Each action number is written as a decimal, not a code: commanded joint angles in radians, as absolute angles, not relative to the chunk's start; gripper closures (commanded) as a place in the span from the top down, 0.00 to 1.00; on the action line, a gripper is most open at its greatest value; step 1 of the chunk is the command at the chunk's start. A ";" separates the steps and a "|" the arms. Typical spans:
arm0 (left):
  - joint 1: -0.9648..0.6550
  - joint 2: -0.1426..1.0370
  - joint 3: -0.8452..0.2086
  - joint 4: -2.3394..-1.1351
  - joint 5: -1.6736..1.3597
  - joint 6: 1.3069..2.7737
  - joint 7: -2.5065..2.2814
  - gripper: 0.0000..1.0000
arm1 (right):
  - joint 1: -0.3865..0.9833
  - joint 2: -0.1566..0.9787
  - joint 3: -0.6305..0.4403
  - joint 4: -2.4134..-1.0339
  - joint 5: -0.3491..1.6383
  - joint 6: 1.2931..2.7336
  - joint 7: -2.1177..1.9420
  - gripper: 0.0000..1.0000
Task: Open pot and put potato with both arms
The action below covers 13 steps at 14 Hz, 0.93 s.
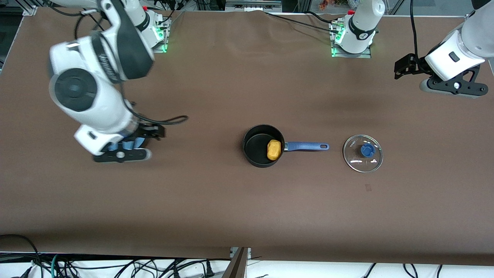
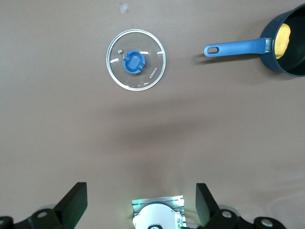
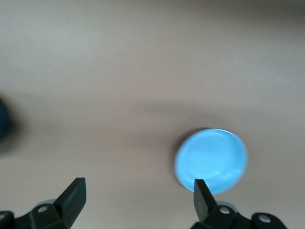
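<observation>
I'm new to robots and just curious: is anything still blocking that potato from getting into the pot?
No. The potato already lies inside the open pot, and the lid rests on the table beside the pot's handle.

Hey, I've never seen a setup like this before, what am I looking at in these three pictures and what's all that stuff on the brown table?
These are two white robot arms at a brown table, each ending in a black two-finger gripper. The big picture looks down from a high camera facing them; the other two come from cameras on the arms' wrists.

In the middle of the table sits a small black saucepan with a long blue handle, and a yellow-orange potato lies inside it. Its clear glass lid with a blue knob lies flat on the table, off the handle's tip toward the left arm's end.

The left gripper is open and holds nothing, up over the table near its own end. The right gripper is also open and empty, above a round light-blue plate.
</observation>
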<state>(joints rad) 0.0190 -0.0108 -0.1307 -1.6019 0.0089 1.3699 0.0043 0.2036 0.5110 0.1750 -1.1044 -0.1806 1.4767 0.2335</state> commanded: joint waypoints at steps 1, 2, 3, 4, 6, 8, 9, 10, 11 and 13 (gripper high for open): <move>-0.028 0.017 -0.039 -1.578 0.028 1.357 -0.011 1.00 | 0.119 0.437 0.172 -1.126 -0.186 1.411 0.115 1.00; -0.023 0.015 -0.035 -1.586 0.028 1.373 -0.011 1.00 | 0.077 0.401 0.173 -1.140 -0.178 1.411 0.103 1.00; -0.018 0.012 -0.032 -1.600 0.029 1.400 -0.011 1.00 | 0.048 0.353 0.173 -1.188 -0.176 1.408 0.100 1.00; -0.014 0.002 -0.032 -1.624 0.029 1.431 -0.009 1.00 | 0.022 0.295 0.173 -1.260 -0.176 1.413 0.107 1.00; 0.011 -0.044 -0.032 -1.692 0.029 1.507 0.001 1.00 | -0.006 0.206 0.172 -1.368 -0.176 1.410 0.118 1.00; 0.012 -0.069 -0.032 -1.730 0.029 1.540 0.000 1.00 | -0.017 0.167 0.167 -1.419 -0.176 1.422 0.117 1.00; 0.012 -0.069 -0.032 -1.729 0.029 1.543 0.002 1.00 | -0.018 0.158 0.155 -1.430 -0.172 1.420 0.115 1.00; 0.012 -0.069 -0.034 -1.726 0.029 1.546 0.002 1.00 | -0.018 0.141 0.134 -1.455 -0.140 1.424 0.115 1.00; 0.012 -0.069 -0.034 -1.726 0.029 1.548 0.003 1.00 | -0.018 0.120 0.095 -1.495 -0.085 1.436 0.106 1.00; 0.009 -0.074 -0.034 -1.720 0.029 1.551 0.003 1.00 | -0.018 0.095 0.046 -1.543 -0.015 1.474 0.086 1.00</move>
